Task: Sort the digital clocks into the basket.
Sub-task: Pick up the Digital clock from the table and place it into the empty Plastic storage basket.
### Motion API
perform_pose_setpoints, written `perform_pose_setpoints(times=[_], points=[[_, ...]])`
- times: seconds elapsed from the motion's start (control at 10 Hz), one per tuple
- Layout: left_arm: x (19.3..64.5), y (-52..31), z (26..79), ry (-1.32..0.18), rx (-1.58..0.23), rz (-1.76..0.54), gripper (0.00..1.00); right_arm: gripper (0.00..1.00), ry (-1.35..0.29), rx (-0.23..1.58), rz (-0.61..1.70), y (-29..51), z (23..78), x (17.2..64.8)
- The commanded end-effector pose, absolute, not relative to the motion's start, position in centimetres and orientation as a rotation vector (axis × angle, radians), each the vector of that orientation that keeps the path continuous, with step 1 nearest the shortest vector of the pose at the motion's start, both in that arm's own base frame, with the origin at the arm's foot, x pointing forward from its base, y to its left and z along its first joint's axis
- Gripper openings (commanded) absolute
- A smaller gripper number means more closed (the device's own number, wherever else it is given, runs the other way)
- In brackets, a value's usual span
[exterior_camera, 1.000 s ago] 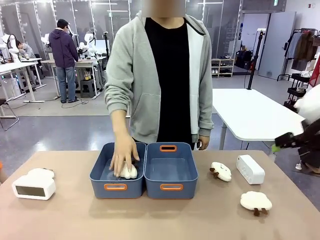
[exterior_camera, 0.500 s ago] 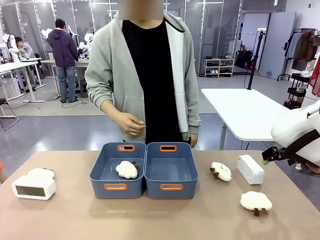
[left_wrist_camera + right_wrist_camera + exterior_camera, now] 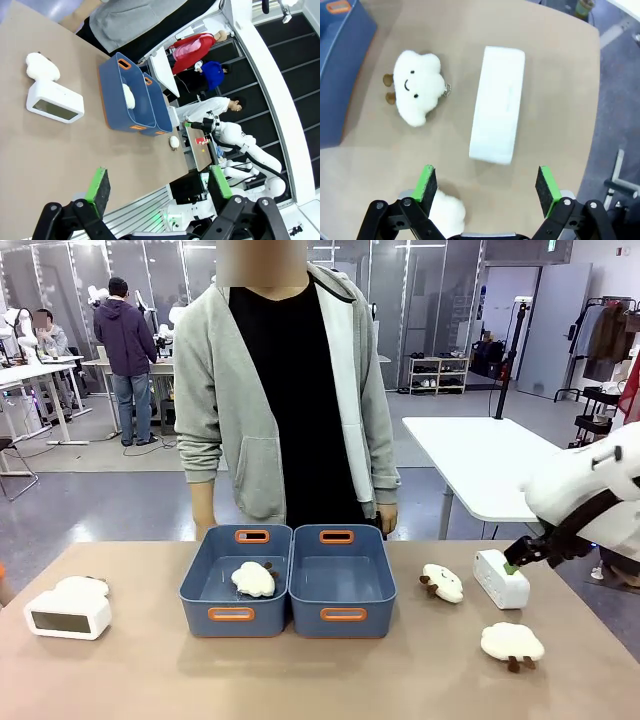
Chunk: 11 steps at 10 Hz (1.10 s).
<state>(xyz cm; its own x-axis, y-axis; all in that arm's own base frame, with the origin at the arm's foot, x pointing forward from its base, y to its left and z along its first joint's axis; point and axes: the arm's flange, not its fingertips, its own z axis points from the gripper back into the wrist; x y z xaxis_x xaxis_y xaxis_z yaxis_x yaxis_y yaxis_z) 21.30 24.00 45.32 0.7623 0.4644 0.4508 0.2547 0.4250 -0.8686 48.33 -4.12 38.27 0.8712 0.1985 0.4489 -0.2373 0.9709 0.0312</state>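
One white digital clock (image 3: 500, 578) lies on the table's right side, and my right gripper (image 3: 514, 562) hovers open just above it. In the right wrist view this clock (image 3: 498, 116) lies ahead of the open gripper (image 3: 486, 186). The other clock (image 3: 68, 615), dark display facing front, stands at the table's left edge. In the left wrist view it (image 3: 54, 102) lies far ahead of my open left gripper (image 3: 159, 185). Two blue baskets stand side by side mid-table: the left one (image 3: 206, 592) holds a sheep plush (image 3: 253, 579), the right one (image 3: 372, 585) holds nothing.
Sheep plushes lie beside the right clock (image 3: 441, 582), near the front right (image 3: 511, 643), and behind the left clock (image 3: 81, 586). A person in a grey hoodie (image 3: 290, 390) stands at the far side behind the baskets, arms hanging down.
The person put a sheep plush in the left basket, withdrew the hand and stood upright. My right gripper has come in from the right and lowered toward the right clock.
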Motion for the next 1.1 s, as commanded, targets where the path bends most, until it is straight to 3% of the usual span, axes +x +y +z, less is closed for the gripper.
perform_pose_setpoints(times=[0.0,0.6,0.7,0.8,0.9,1.0], points=[[21.4,24.2,45.4,-0.757,-1.169,0.127,1.0,1.0,-0.412,0.07,0.274,-4.4,36.8,51.9],[21.4,24.2,45.4,-0.757,-1.169,0.127,1.0,1.0,-0.314,0.108,0.196,-4.2,32.0,56.9],[21.4,24.2,45.4,-0.757,-1.169,0.127,1.0,0.77,-0.31,0.112,0.185,-4.1,31.4,57.3],[21.4,24.2,45.4,-0.757,-1.169,0.127,1.0,0.4,-0.303,0.104,0.179,-4.1,31.1,57.5],[21.4,24.2,45.4,-0.757,-1.169,0.127,1.0,0.17,-0.303,0.113,0.176,-4.1,31.1,57.5],[21.4,24.2,45.4,-0.757,-1.169,0.127,1.0,0.0,-0.302,0.119,0.174,-4.2,31.1,57.5]])
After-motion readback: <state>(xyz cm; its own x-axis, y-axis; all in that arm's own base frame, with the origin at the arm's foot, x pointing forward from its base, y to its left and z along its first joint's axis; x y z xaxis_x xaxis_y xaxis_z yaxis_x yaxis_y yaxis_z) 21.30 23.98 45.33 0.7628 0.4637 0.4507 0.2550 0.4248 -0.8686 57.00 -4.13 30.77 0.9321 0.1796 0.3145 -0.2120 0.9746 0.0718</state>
